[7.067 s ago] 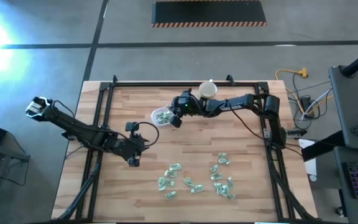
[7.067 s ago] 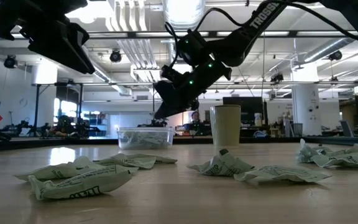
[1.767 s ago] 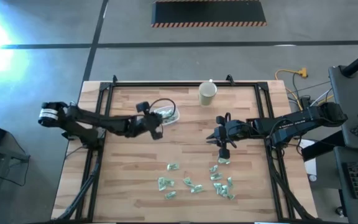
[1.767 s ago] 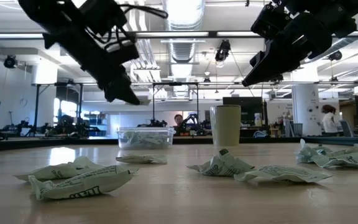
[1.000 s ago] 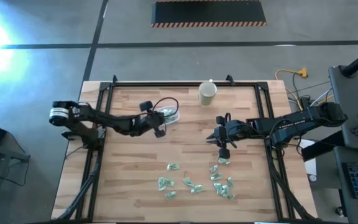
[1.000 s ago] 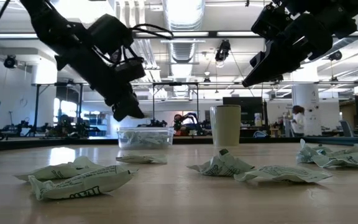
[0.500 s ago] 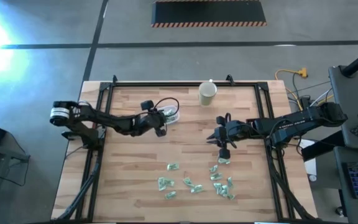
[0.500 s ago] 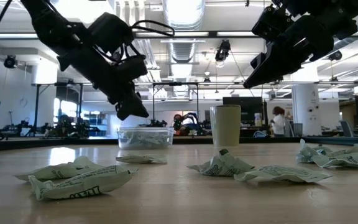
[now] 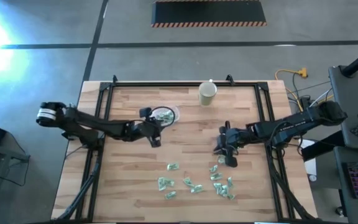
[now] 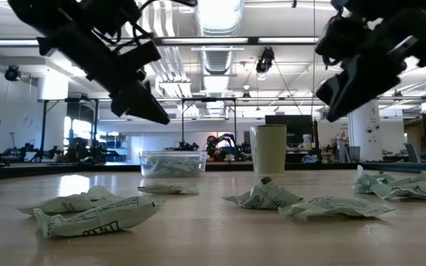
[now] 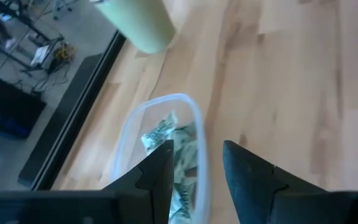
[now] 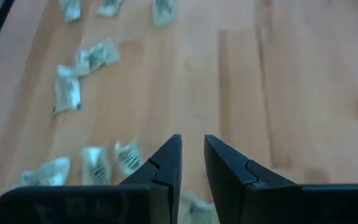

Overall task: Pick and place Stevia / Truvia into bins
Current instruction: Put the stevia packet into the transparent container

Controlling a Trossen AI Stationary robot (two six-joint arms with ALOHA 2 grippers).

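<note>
The clear tub stands on the wooden table and holds several pale green sachets. More sachets lie scattered toward the table's near edge. My left gripper hovers open just near-left of the tub, above the table, with nothing between its fingers. My right gripper hangs above the far end of the sachet scatter. It points slantwise down, and its fingers stand a narrow gap apart with nothing between them.
A beige cup stands upright at the back, right of the tub. A black frame runs along the table's far, left and right edges. Bare wood lies between the tub and the scattered sachets.
My left gripper has moved toward the tub from the table's left and sunk a little. My right gripper has moved toward the near edge, tipping further down, over the scattered sachets. The tub has stayed put, but one sachet has gone from the scatter.
</note>
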